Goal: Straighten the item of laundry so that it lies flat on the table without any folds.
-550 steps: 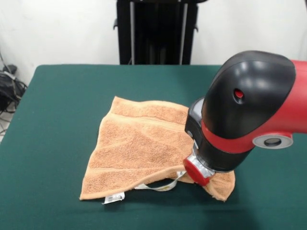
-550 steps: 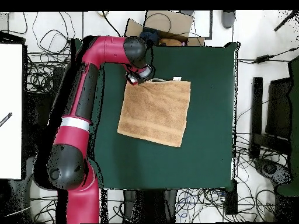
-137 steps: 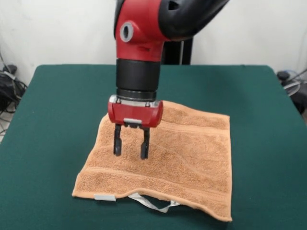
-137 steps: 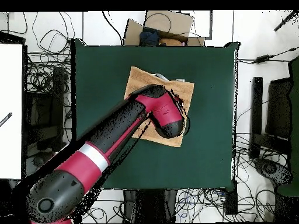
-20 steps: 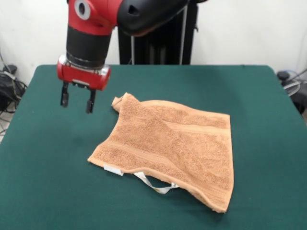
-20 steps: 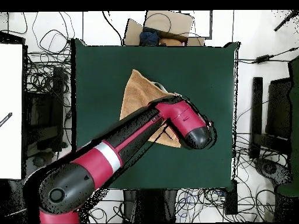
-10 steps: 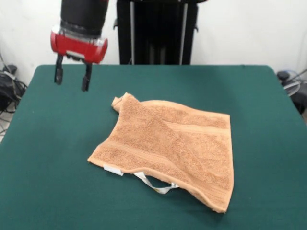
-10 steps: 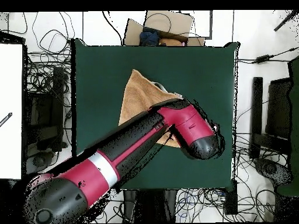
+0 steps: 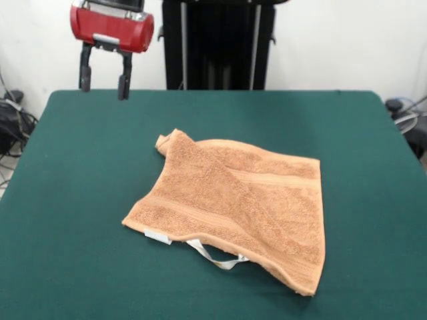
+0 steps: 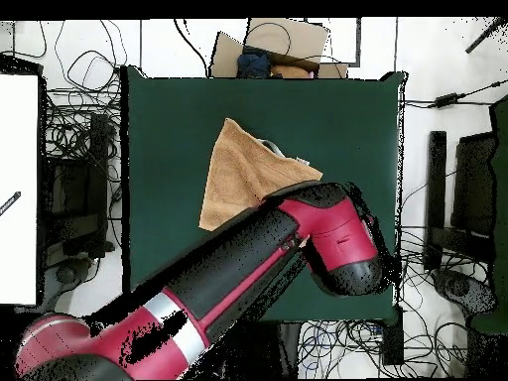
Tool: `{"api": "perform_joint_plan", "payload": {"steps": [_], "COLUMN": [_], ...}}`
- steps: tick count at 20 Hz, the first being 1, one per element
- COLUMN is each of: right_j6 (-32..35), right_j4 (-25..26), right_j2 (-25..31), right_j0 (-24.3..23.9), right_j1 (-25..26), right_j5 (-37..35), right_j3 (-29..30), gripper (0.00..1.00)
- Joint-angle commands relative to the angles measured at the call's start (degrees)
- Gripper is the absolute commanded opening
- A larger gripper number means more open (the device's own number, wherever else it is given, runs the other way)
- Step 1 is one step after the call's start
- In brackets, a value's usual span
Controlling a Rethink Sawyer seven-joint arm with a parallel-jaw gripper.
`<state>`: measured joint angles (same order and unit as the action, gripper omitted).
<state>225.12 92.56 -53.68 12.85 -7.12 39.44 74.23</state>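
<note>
Towel (image 9: pixel 240 203) lies rumpled mid-table (image 9: pixel 67 200) with one far corner curled over, while the claw (image 9: pixel 105 73) hangs empty, fingers apart, well off to the side; a careless tug could bunch it worse

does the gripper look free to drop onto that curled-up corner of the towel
Probably yes. The gripper hangs open, high above the table and off to one side of the towel. Nothing stands between it and the curled corner, which lies exposed.
</note>
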Motion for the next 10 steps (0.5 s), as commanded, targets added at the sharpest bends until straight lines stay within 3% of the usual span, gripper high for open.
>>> {"api": "perform_joint_plan", "payload": {"steps": [1, 10], "right_j6": [-15.8, -14.4], "right_j4": [-7.2, -8.3], "right_j2": [15.2, 17.4], "right_j0": [-2.6, -3.2], "right_j1": [-3.0, -1.4], "right_j5": [1.2, -1.0], "right_j3": [4.8, 2.3], "gripper": [1.0, 1.0]}}
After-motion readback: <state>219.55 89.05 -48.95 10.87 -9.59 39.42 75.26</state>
